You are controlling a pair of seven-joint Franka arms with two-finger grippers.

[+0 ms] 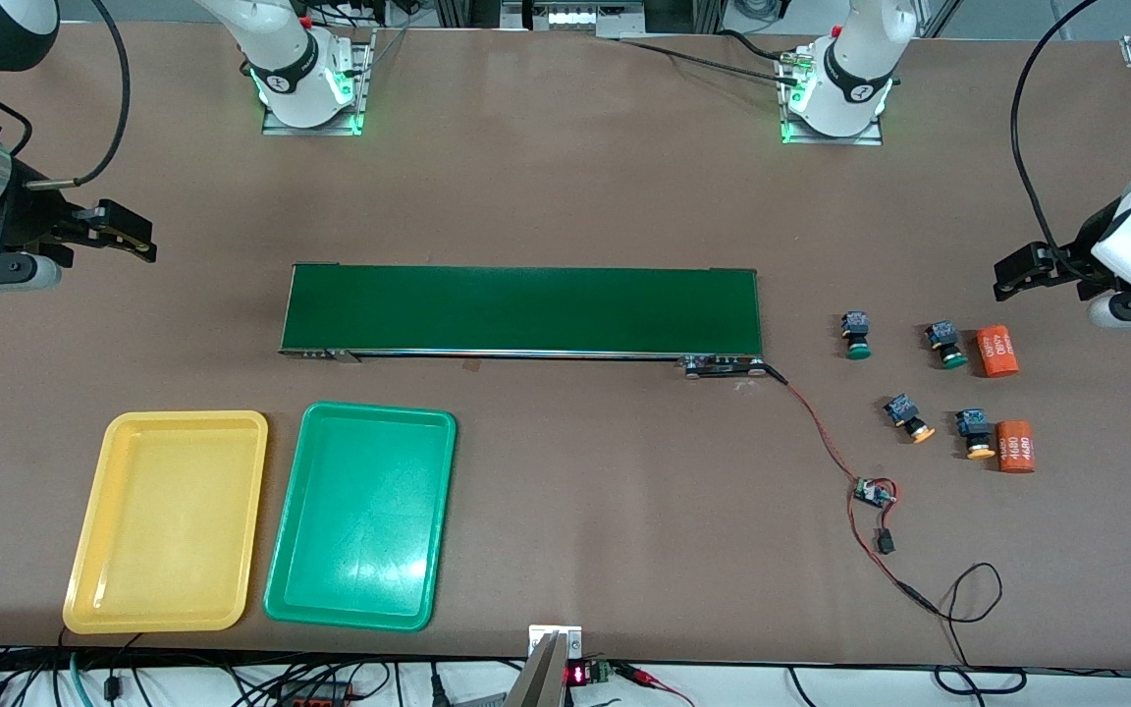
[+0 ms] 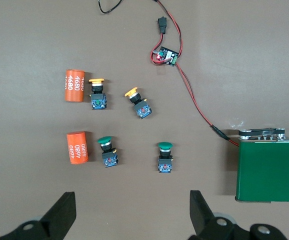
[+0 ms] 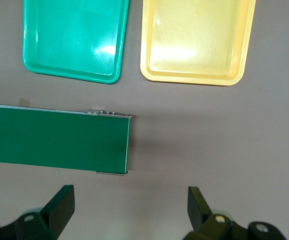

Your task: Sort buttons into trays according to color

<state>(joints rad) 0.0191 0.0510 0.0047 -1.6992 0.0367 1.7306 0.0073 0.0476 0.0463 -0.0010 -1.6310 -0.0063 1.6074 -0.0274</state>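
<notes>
Two green-capped buttons [image 1: 857, 336] [image 1: 946, 346] and two yellow-capped buttons [image 1: 910, 417] [image 1: 975, 433] lie on the table at the left arm's end; the yellow pair is nearer the front camera. The left wrist view shows the green ones [image 2: 107, 150] [image 2: 165, 156] and the yellow ones [image 2: 97, 92] [image 2: 137, 101]. My left gripper [image 1: 1012, 275] [image 2: 132, 215] is open and empty, up over the table beside them. The yellow tray [image 1: 168, 520] [image 3: 197, 40] and green tray [image 1: 361, 516] [image 3: 74, 37] lie empty, side by side. My right gripper [image 1: 138, 241] [image 3: 129, 210] is open and empty, over the table at the right arm's end.
A long dark-green conveyor belt [image 1: 521, 309] [image 3: 54, 142] lies mid-table. Two orange "4680" cylinders [image 1: 997, 352] [image 1: 1015, 446] lie beside the buttons. A red-black cable with a small circuit board [image 1: 873, 493] runs from the belt's end toward the front camera.
</notes>
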